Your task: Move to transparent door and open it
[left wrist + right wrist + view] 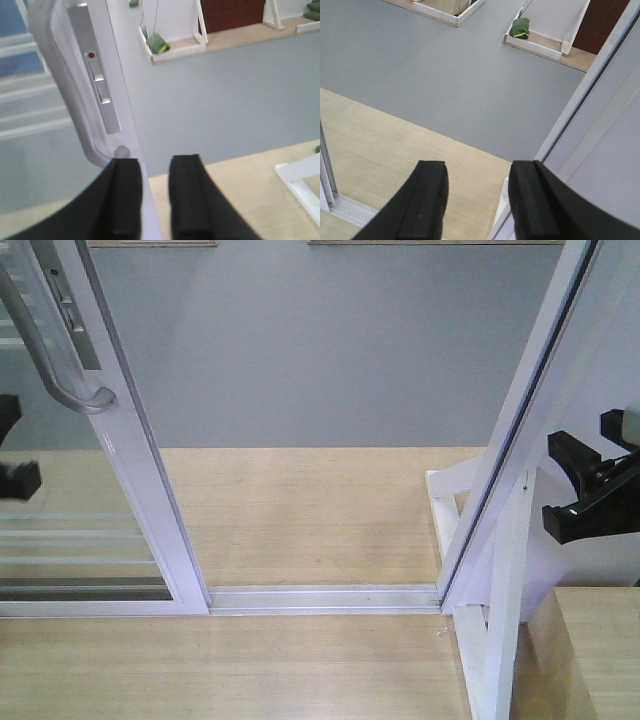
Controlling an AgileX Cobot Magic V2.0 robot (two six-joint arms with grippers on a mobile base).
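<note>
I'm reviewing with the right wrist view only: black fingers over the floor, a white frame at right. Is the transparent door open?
Observer: Yes. In the front view the transparent door stands at left, with a wide gap above the bottom track.
Operator: Where is the left gripper?
Observer: The left wrist view shows the left gripper, jaws open, in front of the door, clear of its stile.

transparent door [120, 490] at left, frame post [520, 430] at right, floor track [325, 597] between
</note>
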